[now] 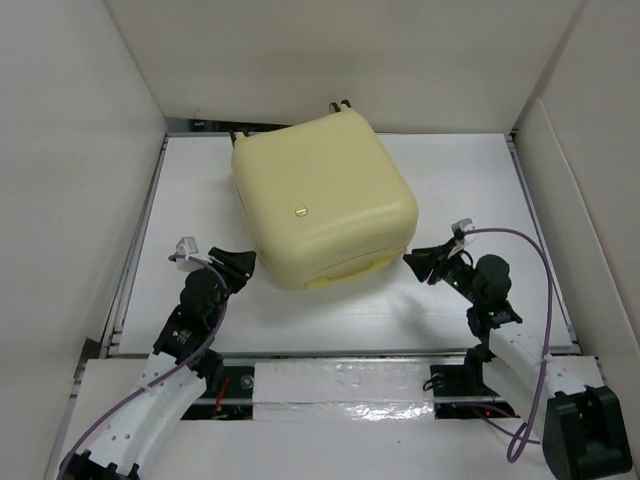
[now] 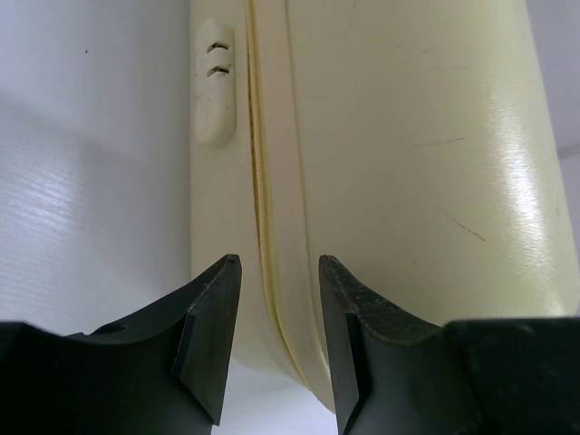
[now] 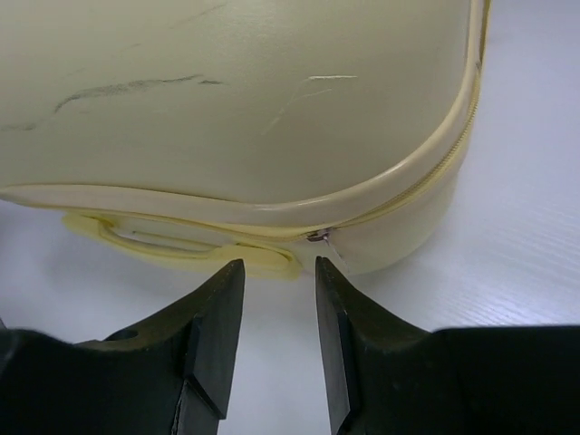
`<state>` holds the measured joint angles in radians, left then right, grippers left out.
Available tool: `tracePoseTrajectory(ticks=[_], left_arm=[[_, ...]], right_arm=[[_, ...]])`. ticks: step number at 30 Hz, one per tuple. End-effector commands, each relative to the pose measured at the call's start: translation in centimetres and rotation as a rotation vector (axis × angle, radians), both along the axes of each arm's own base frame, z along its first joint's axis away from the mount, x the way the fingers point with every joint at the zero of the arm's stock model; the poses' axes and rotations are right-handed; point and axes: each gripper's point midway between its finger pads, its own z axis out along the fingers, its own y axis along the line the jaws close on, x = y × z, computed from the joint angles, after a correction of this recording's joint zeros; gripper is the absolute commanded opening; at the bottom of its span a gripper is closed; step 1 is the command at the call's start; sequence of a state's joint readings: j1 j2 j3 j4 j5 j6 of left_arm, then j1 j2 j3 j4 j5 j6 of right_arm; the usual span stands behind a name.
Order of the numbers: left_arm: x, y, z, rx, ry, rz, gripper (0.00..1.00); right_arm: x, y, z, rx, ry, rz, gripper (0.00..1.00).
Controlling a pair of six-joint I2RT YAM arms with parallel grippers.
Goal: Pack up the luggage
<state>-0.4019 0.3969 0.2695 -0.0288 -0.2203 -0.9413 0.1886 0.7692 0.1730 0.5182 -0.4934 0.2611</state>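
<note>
Flanking the shut suitcase (image 1: 322, 195): left gripper (image 1: 240, 262) at its near-left corner; right gripper (image 1: 418, 266) at near-right; both parted, empty.

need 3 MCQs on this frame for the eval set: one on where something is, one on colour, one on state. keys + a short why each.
1. Which side of the luggage carries the handle?
A. The far side, by the back wall.
B. The top face.
C. The near side.

2. What colour is the luggage?
A. Pale yellow.
B. Dark blue.
C. Red.

3. What state is the luggage in?
A. Open flat, lining showing.
B. Closed, lying on the table.
C. Lifted clear of the table.

Key:
1 C, the top view shows the handle on the luggage's near edge.
2 A, all three views show a pale yellow surface.
3 B, the two halves meet along the zipper seam, and it rests on the table.
</note>
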Motion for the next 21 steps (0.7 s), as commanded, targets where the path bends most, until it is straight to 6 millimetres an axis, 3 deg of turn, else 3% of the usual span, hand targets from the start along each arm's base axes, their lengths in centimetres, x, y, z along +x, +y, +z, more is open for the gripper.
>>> tracePoseTrajectory(ticks=[1,2,7,18,21], left_arm=[[0.5,-0.5,-0.2,0.008,0.0,-0.024,0.36],[0.5,-0.6,-0.4,0.011,0.004,-0.03,0.36],[0.6,-1.1,-1.0,0.021,0.008,-0.055,0.36],[0.9,-2.2,-1.5,0.015,0.001,-0.111,0.36],[1.1,-2.7,-1.4,0.007,-0.004,-0.132,0.35]], right_arm=[[1.9,-1.0,2.0,-0.015,-0.1,-0.05,0.43],[2.4,-1.1,2.3,-0.023,-0.1,-0.058,0.43],[3.5,-0.6,-0.1,-0.051,-0.022,-0.035,0.43],[5.1,0.7,0.5,-0.079,-0.057,0.008,0.39],[5.2,2.0,0.5,-0.071,-0.059,0.048,0.37]])
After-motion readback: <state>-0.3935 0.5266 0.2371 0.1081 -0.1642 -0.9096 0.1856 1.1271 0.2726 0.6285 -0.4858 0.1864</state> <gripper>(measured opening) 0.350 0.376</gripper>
